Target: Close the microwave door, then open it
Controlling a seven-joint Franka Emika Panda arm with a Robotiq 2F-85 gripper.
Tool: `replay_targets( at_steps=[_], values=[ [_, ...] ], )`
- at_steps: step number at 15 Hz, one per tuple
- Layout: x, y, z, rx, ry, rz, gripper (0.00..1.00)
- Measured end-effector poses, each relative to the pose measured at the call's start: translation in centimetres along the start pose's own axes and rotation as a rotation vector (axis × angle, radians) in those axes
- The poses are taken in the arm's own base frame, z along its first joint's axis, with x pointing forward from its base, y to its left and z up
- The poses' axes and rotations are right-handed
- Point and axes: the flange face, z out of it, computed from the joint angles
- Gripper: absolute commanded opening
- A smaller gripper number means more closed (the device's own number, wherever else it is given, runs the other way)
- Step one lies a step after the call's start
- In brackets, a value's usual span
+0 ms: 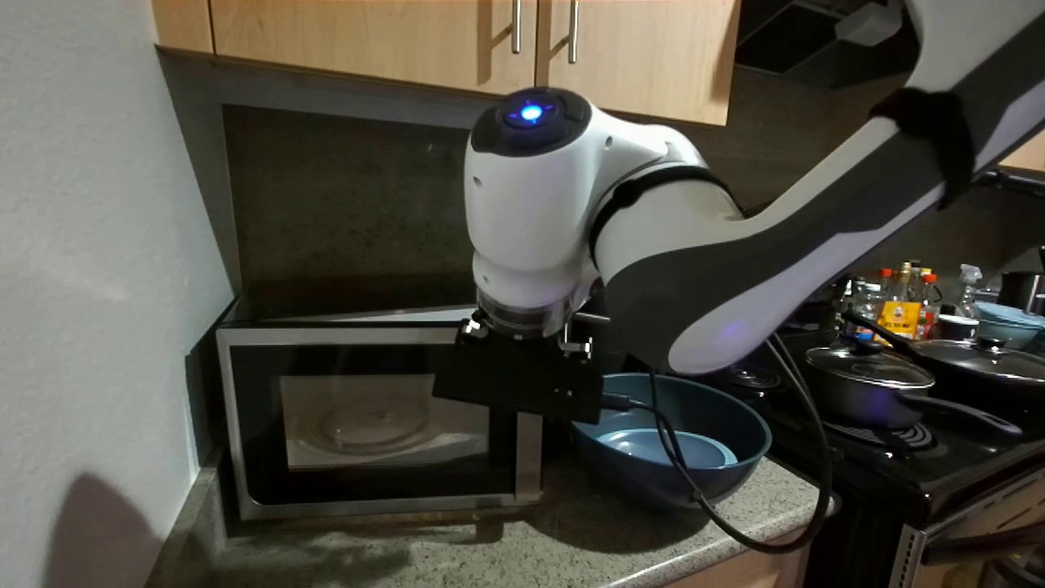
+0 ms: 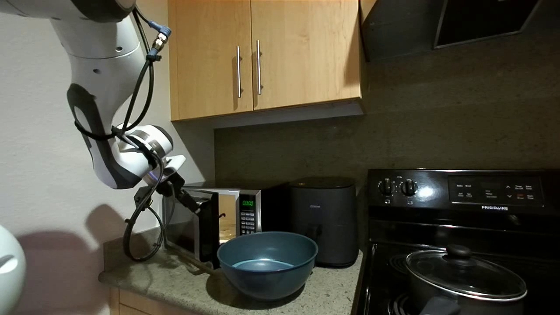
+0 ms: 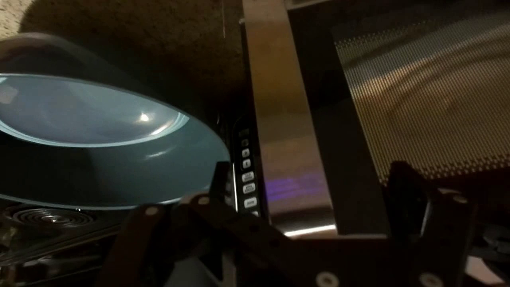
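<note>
Wrist view: slim black fingers spread apart. The dark-windowed microwave door stands ajar by the walled corner of the speckled stone table; a hasty push shut might clip the round blue bowl, it sits so near.

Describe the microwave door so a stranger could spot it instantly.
Find the wooden cabinets, then the microwave on the counter below. Its door is the wide, silver-edged black panel, partly open. Unlike the narrow button panel, it has a big see-through window.
</note>
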Motion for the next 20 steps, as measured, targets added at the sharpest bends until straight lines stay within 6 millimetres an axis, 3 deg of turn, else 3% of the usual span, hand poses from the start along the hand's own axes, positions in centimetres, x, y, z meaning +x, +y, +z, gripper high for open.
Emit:
replay_targets(
  at_steps=[11,16,18,20],
  values=[
    [3.0,-1.8,-3.5,0.154,0.412,0.392,1.00],
    [10.6,-4.2,-6.3,0.130,0.614,0.524,1.00],
    [12.5,-4.9,-5.9,0.113,0.652,0.561,1.00],
    [12.6,-5.1,-4.1,0.079,0.662,0.567,1.00]
  ],
)
